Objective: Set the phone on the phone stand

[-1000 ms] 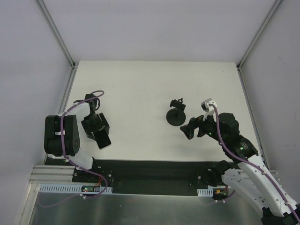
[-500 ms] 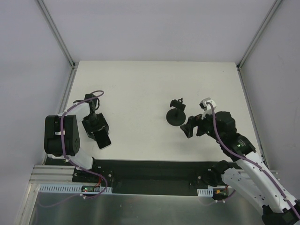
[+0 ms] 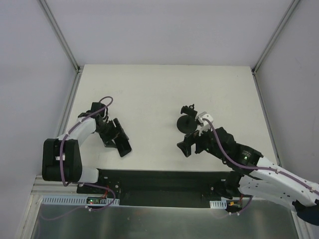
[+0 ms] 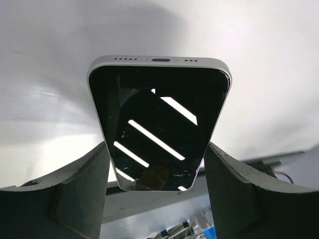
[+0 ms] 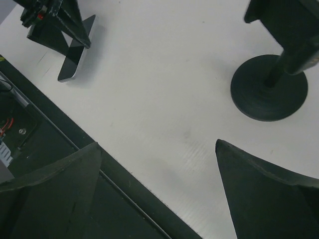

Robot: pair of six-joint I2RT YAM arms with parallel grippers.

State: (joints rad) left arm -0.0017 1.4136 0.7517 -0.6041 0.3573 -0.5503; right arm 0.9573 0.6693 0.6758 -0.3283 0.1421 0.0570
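Note:
The phone (image 3: 124, 146) is a glossy black slab, held tilted low over the near left of the white table (image 3: 149, 94). My left gripper (image 3: 117, 137) is shut on its long edges. In the left wrist view the phone (image 4: 159, 114) sits between both fingers (image 4: 79, 194), port end toward the camera. The phone stand (image 3: 188, 122) stands at mid-right, disc base down, bracket on top. My right gripper (image 3: 187, 147) is open and empty, just in front of the stand. The right wrist view shows the stand's base (image 5: 269, 87) at upper right, the phone (image 5: 75, 52) at upper left, and my gripper (image 5: 158, 145) over bare table.
A black strip (image 3: 159, 179) runs along the table's near edge; it also shows in the right wrist view (image 5: 30, 124). White walls with metal corner posts (image 3: 60, 35) enclose the table on three sides.
My left arm has swung right and a little forward, carrying the phone toward the middle. My right arm has moved left and nearer, from beside the stand to in front of it.

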